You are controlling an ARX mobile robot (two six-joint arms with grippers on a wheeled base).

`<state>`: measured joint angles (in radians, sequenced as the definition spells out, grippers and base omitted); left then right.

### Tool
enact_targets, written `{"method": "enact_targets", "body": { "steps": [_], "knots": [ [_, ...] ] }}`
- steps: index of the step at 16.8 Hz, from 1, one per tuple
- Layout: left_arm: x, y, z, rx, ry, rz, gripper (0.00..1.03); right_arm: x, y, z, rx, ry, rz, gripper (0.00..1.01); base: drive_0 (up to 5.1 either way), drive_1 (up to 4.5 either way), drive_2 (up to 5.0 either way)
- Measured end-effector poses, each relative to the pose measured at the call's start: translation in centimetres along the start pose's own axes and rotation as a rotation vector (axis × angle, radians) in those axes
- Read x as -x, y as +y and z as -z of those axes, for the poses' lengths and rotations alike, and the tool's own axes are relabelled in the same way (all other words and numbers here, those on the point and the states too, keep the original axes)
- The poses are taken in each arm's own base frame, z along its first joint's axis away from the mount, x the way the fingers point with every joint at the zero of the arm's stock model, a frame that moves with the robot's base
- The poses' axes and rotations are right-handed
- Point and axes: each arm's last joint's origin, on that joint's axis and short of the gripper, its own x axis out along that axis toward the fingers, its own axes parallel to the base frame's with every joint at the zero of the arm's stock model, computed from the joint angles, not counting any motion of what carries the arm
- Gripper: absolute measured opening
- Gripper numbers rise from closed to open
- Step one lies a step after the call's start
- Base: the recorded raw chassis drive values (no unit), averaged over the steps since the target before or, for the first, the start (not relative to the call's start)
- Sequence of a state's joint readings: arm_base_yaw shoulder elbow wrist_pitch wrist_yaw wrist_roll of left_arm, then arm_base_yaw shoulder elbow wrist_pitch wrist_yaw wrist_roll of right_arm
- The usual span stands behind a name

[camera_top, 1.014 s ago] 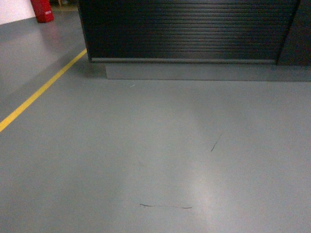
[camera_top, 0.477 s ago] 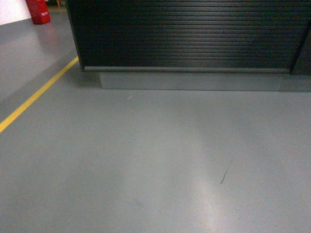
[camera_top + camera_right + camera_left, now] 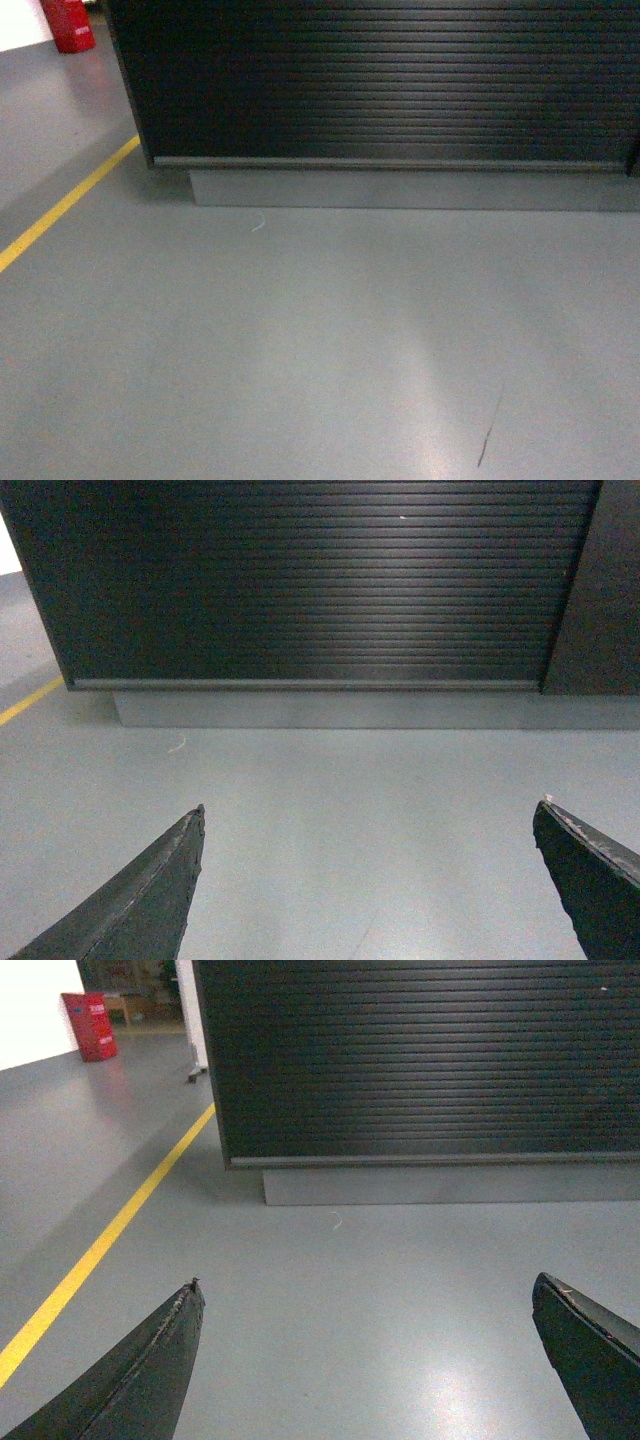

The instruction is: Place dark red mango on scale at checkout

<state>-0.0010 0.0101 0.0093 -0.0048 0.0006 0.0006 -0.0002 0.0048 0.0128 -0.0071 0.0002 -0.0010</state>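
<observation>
The checkout (image 3: 380,80) fills the far side of the head view: only its horizontally ribbed black front shows, with a plain grey plinth (image 3: 400,188) running along its foot. Its top lies above the edge of every view, so the scale and the dark red mango appear in none of the pictures, and where they sit cannot be told. The counter's left corner stands at the far left of the head view. In the right wrist view a smooth dark panel (image 3: 600,590) adjoins the ribbed front at the far right.

The left gripper (image 3: 365,1290) hangs low over the floor, facing the counter, its two dark fingers (image 3: 150,1370) spread wide apart at the near corners of its own view, with nothing between them. The right gripper (image 3: 370,815) is posed alike, its fingers (image 3: 140,900) parted just as widely and holding nothing.

The grey floor (image 3: 300,340) lies between robot and counter, with a soft glare patch on the near right. A thin dark scuff (image 3: 489,430) marks it near the right, and a small pale curl (image 3: 258,224), perhaps a scrap of thread, lies near the plinth. A yellow line (image 3: 65,205) runs diagonally on the left. A red object (image 3: 68,25) stands at the far left, too cropped to identify.
</observation>
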Motion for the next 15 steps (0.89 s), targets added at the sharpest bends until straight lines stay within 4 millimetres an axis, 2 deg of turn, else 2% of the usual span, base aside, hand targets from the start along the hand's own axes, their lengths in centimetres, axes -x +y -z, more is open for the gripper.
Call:
{"method": "enact_targets", "body": {
  "steps": [8, 15],
  "knots": [
    [0.00, 0.00, -0.01, 0.000, -0.002, 0.000, 0.98, 0.00, 0.00, -0.06, 0.000, -0.006, 0.000, 0.98, 0.0, 4.18, -4.2],
    [0.00, 0.00, -0.04, 0.000, -0.004, -0.002, 0.98, 0.00, 0.00, -0.03, 0.000, -0.003, 0.000, 0.98, 0.1, 2.65, -2.4]
  ]
}}
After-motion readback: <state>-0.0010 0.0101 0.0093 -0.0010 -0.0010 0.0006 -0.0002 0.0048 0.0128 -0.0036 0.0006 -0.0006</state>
